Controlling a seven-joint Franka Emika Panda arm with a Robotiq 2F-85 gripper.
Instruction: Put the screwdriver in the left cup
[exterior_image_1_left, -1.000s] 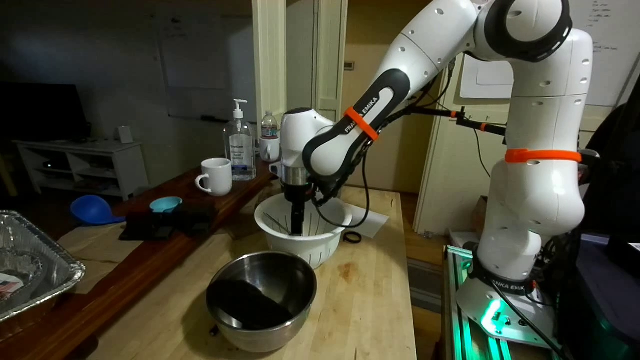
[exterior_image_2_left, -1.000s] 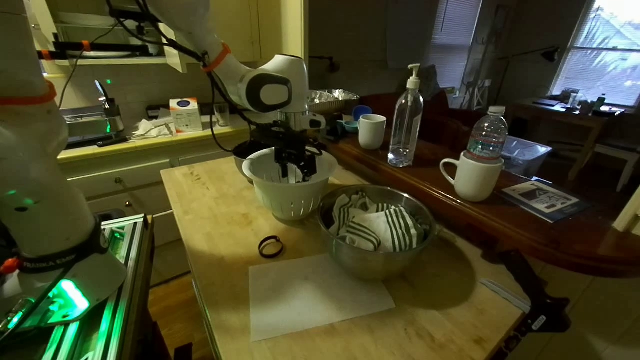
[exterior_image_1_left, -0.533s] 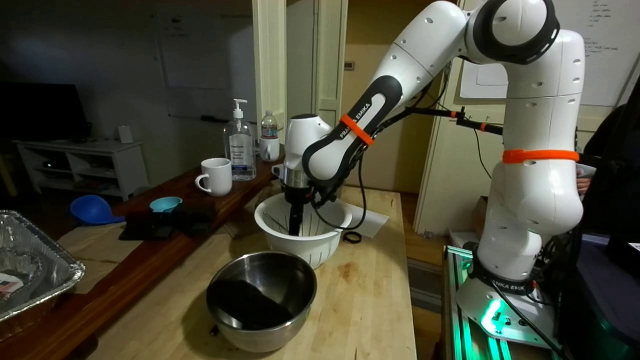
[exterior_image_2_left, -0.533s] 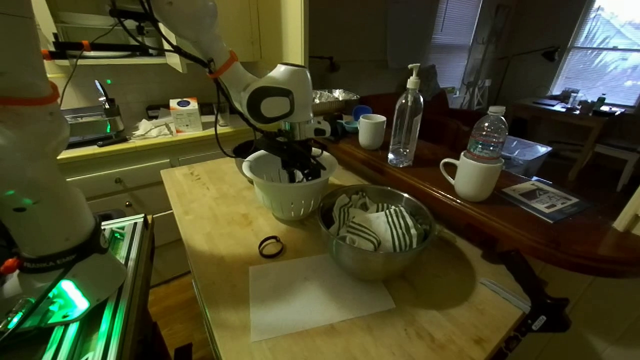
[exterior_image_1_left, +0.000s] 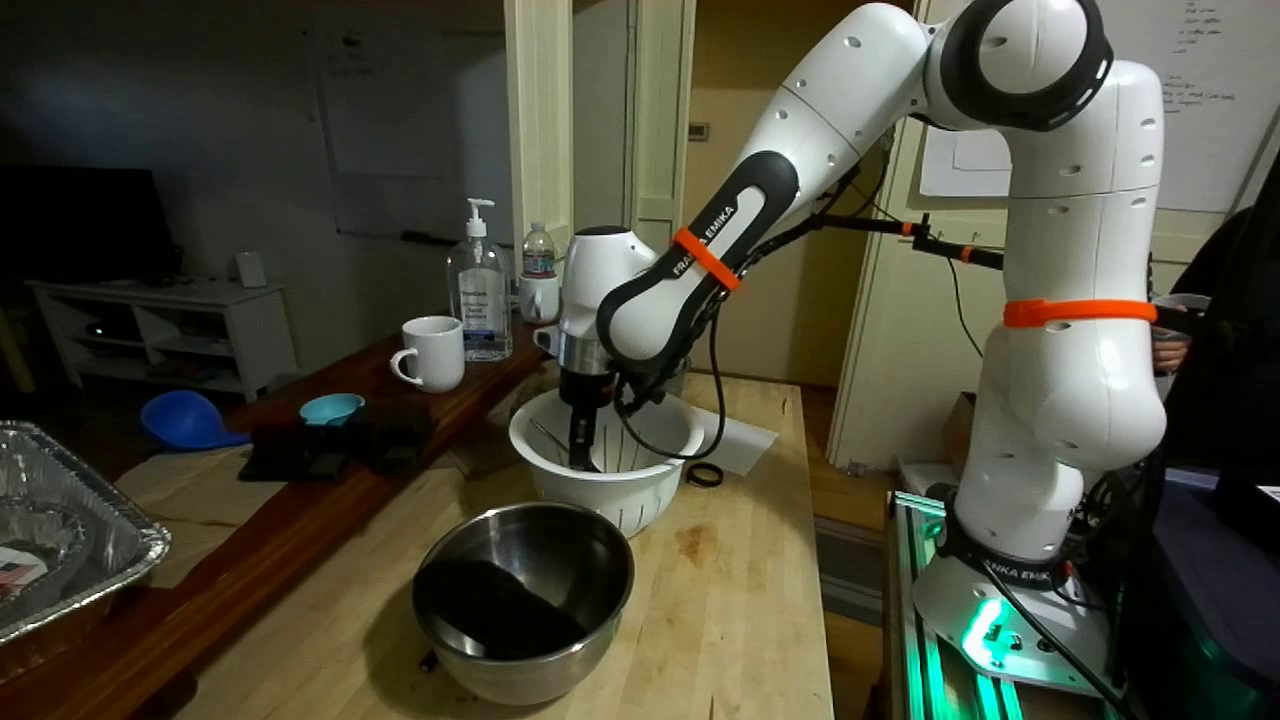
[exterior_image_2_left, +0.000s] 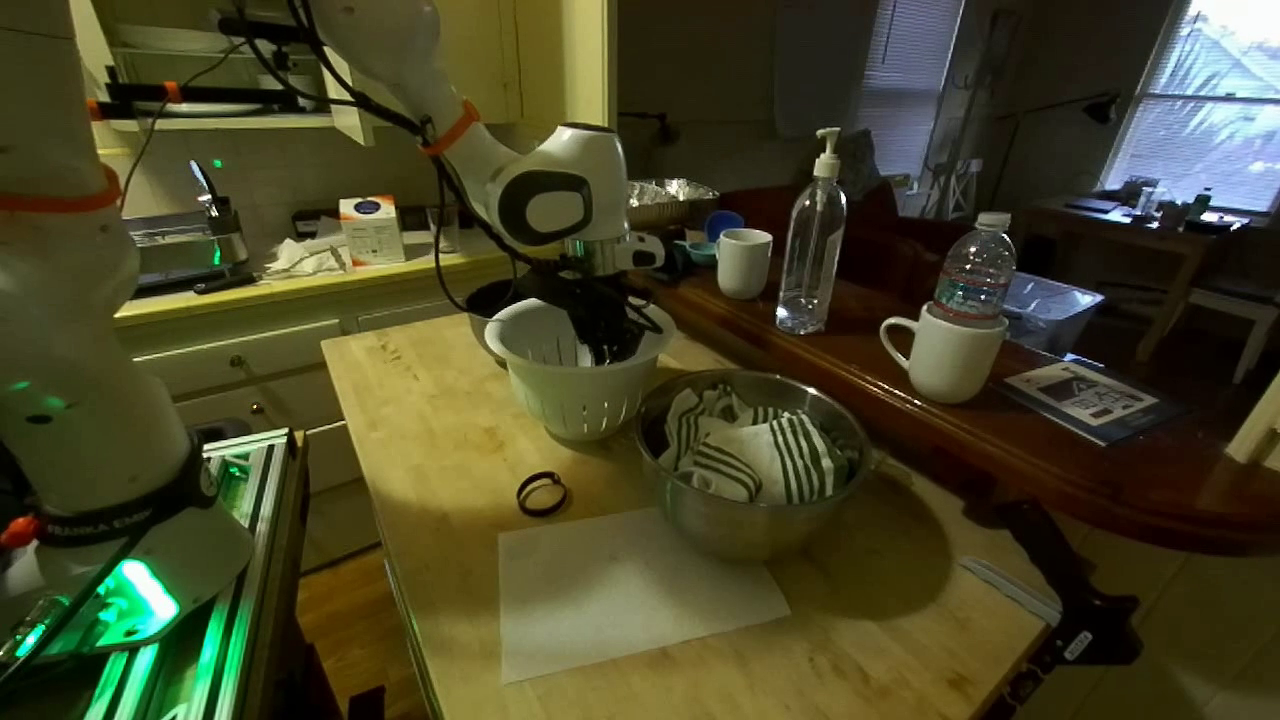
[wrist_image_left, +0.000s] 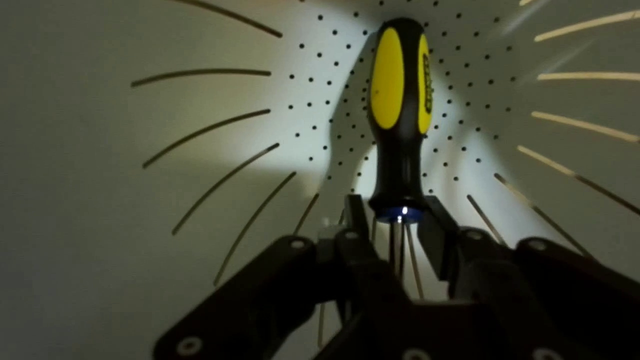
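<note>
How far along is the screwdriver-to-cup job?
Done: gripper is down inside the white colander, at the screwdriver. In hand: the grasp; fingers flank the screwdriver, but whether they grip it isn't clear. Remaining: lift it out, then place it in the left white mug, where no screwdriver shows.

Place: a home kitchen
Kitchen wall: cream-coloured drawers with round dark knobs, open cream cupboard holding pale dishes
Cookware: white slotted plastic colander on a pale wooden table
Living area: black flat-screen television above a white low shelf unit
</note>
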